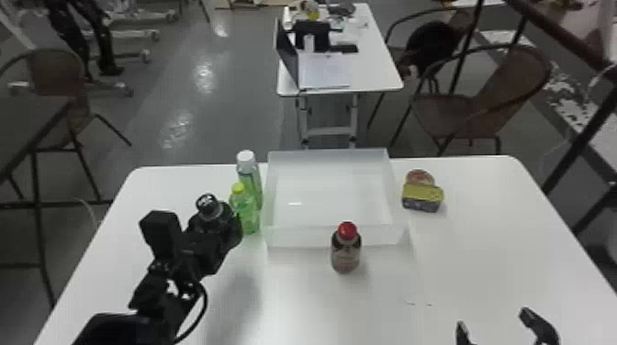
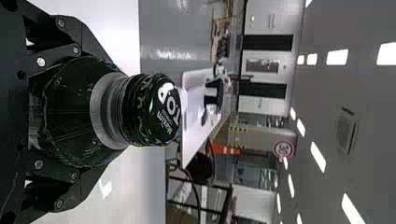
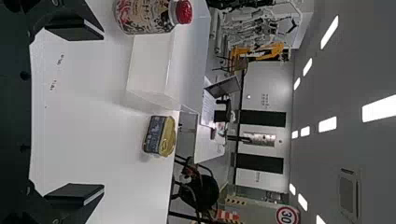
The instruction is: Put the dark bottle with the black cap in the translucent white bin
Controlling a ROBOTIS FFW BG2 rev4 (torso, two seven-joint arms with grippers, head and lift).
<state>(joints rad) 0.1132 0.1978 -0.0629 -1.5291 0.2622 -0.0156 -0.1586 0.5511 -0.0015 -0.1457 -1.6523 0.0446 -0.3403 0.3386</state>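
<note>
Dark bottle [image 2: 105, 112] — snug in the closed left hand [image 1: 214, 228]

Glossy grey floor [image 1: 215, 119], brown chairs [image 1: 509, 85], far white table [image 1: 378, 73] — laptop [image 1: 323, 71] atop, ceiling lights [image 3: 328, 124]

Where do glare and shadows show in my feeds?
Head view: bright reflections streak the grey floor, and a soft shadow lies on the white table beside the left arm. Left wrist view: ceiling lights glare white beyond the black-capped bottle. Right wrist view: ceiling lights glare too.
</note>
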